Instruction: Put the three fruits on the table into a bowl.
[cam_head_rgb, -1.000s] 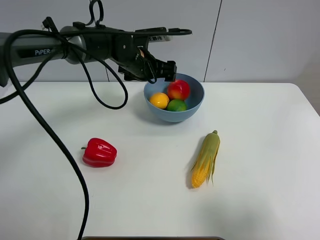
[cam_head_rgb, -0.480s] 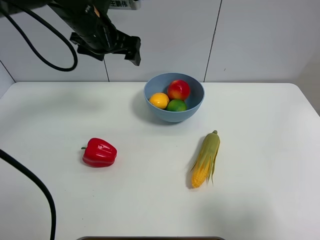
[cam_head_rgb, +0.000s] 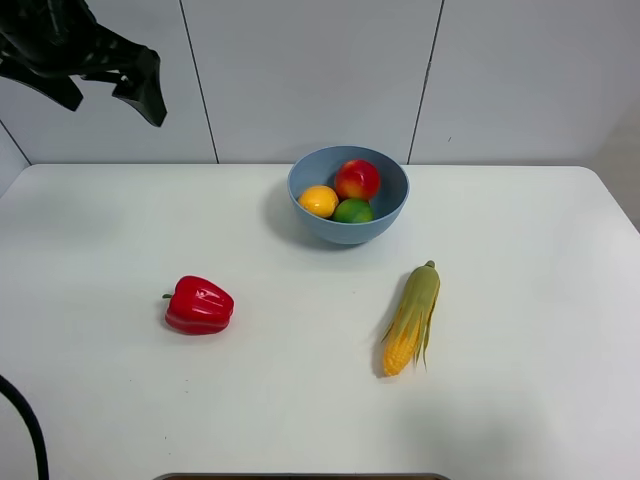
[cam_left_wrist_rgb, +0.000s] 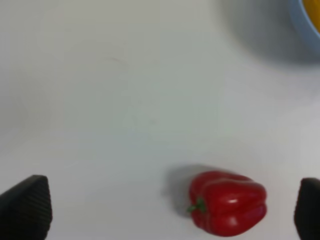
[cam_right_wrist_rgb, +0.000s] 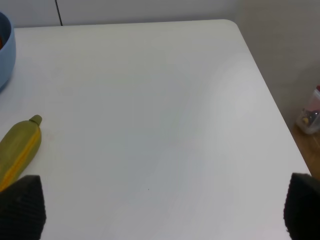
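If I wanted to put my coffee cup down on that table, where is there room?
Plenty. The table is bare right of the corn cob, along the near edge, and left of and behind the red bell pepper. Only the blue bowl is crowded, holding the apple, lime and mango.

No readable text or labels.

Lab/test room w/ bare white table (cam_head_rgb: 520, 300), plain grey wall panels (cam_head_rgb: 310, 70), toy produce.
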